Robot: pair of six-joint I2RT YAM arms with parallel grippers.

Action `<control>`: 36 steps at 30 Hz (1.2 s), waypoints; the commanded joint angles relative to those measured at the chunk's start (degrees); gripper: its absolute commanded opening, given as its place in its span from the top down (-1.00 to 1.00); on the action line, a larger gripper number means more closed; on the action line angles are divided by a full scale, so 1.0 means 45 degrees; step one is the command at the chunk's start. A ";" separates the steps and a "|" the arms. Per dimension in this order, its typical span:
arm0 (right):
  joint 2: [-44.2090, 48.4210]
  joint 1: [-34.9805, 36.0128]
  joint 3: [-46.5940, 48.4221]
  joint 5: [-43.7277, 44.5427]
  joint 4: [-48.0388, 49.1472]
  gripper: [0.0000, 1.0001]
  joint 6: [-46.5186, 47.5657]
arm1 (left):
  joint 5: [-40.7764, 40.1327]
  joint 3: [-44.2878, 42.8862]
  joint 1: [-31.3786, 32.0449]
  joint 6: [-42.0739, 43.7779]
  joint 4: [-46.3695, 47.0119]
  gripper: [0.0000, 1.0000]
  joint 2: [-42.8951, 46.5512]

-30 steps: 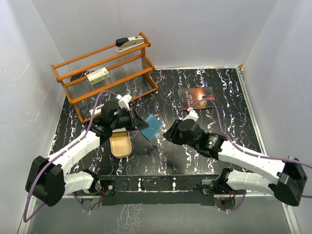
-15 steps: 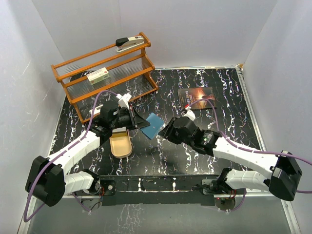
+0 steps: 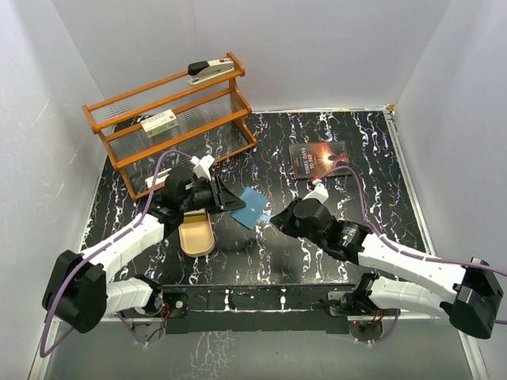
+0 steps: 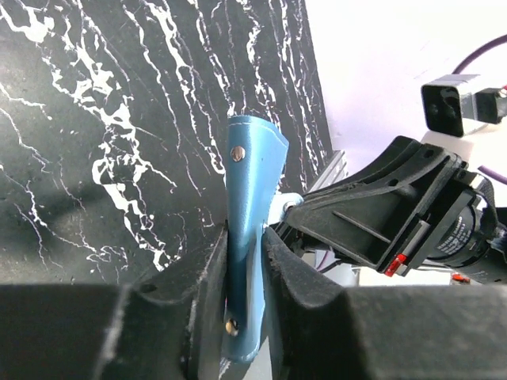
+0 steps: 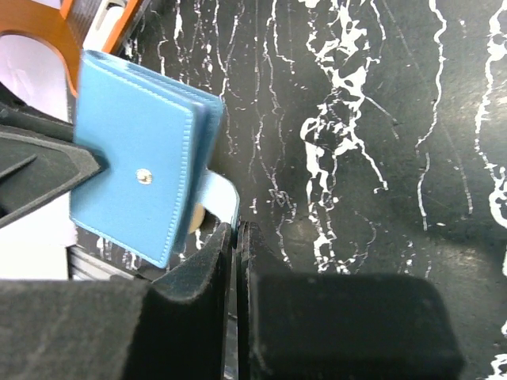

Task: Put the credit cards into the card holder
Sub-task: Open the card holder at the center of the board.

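The blue card holder (image 3: 255, 207) is held off the table between both grippers. My left gripper (image 3: 230, 203) is starting to open around its left edge; in the left wrist view the holder (image 4: 250, 170) stands edge-on between the jaws of the left gripper (image 4: 245, 265). My right gripper (image 3: 277, 219) is shut on the holder's pale blue snap tab (image 5: 226, 196), with the holder body (image 5: 139, 162) just beyond the right gripper (image 5: 238, 237). No credit cards are in view.
An orange wire rack (image 3: 170, 127) stands at the back left with a stapler (image 3: 210, 71) on top and a white-green box (image 3: 159, 123) on a shelf. A tan wooden tray (image 3: 196, 236) lies below the left gripper. A dark book (image 3: 319, 158) lies at the back right.
My right gripper has drawn back a little to the right and nearer, and the card holder has shifted slightly right with it. The left arm has barely moved.
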State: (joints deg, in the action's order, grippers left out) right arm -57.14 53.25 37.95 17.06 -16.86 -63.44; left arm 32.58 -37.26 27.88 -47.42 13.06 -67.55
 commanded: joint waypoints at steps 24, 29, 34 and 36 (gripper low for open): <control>-0.1973 -0.0028 0.1346 -0.2426 0.1445 1.00 0.4815 | -0.1175 -0.0681 -0.0033 0.2392 -0.3312 -0.27 -0.0841; -0.3024 -0.0040 0.1888 -0.2924 0.2028 1.00 0.5115 | -0.1395 -0.0811 -0.0023 0.2367 -0.3616 -0.27 -0.0752; -0.3773 -0.0102 0.2224 -0.2503 0.1846 1.00 0.5356 | -0.1717 -0.0850 -0.0023 0.2412 -0.3811 -0.27 -0.0801; -0.3908 -0.0168 0.2277 -0.2480 0.1646 1.00 0.5406 | -0.1793 -0.0966 -0.0029 0.2486 -0.3998 -0.26 -0.0915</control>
State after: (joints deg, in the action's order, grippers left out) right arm -73.91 53.12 44.93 5.34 -11.35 -40.93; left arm 25.52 -38.96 27.88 -37.36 -2.48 -72.55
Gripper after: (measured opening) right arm 0.021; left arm 0.633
